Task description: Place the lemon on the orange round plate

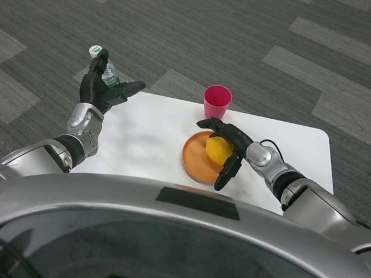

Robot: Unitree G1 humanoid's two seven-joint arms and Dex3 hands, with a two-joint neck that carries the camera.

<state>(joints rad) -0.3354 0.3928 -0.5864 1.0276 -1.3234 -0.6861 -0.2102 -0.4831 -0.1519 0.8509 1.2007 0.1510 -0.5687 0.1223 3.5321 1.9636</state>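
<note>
Where grey carpet tiles (191, 40) surround white table (148, 130), right hand (229, 147) fingers cupping lemon (217, 150), left hand (104, 87) spread

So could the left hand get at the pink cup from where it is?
Probably yes. The left hand is open at the table's far left corner beside the water bottle, and bare table lies between it and the pink cup. The right hand is lower, at the lemon.

A pink cup (217, 101) stands upright on the white table (151, 136) (a clear, white-capped bottle (107, 69) at its far-left corner)
</note>
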